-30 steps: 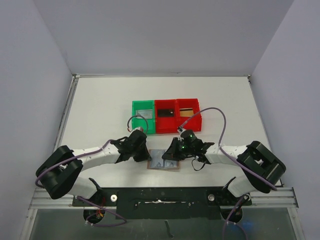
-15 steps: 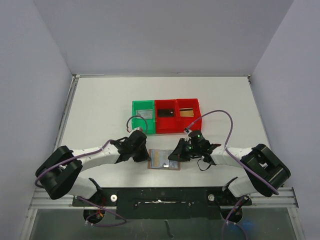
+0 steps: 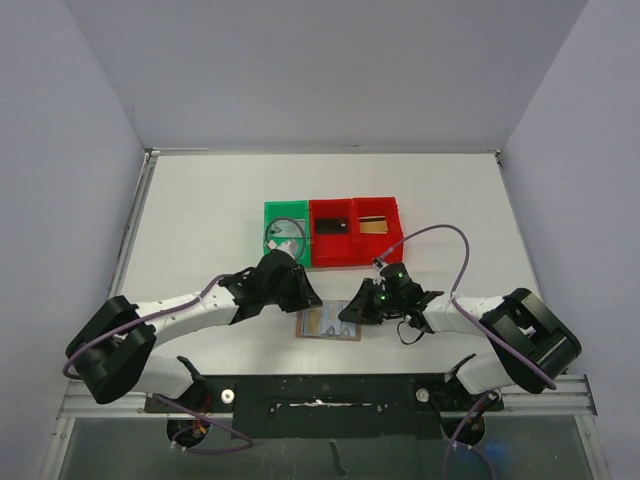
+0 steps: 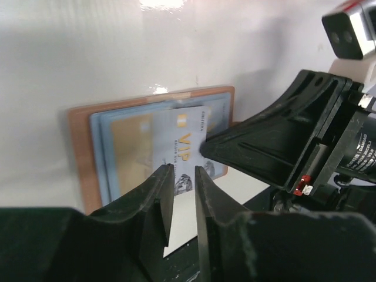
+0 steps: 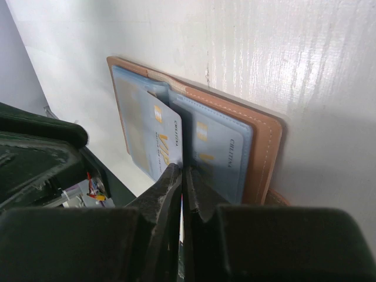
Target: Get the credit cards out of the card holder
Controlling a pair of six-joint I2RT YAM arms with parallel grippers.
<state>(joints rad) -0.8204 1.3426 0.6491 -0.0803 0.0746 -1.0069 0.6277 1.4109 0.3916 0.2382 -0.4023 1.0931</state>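
Open and flat toward six o'clock on the white table: a small brown leather-like bifold card holder, pale blue-grey pockets facing up. At its three o'clock edge, the right gripper, jaws pinched tight on the corner of a pale blue credit card with gold VIP lettering, slanted across the holder's middle fold. At the holder's ten o'clock, the left gripper, jaws parted by a narrow gap, holding nothing, tips near the card's edge. At twelve o'clock, apart from the holder, a green plastic bin touching two red plastic bins.
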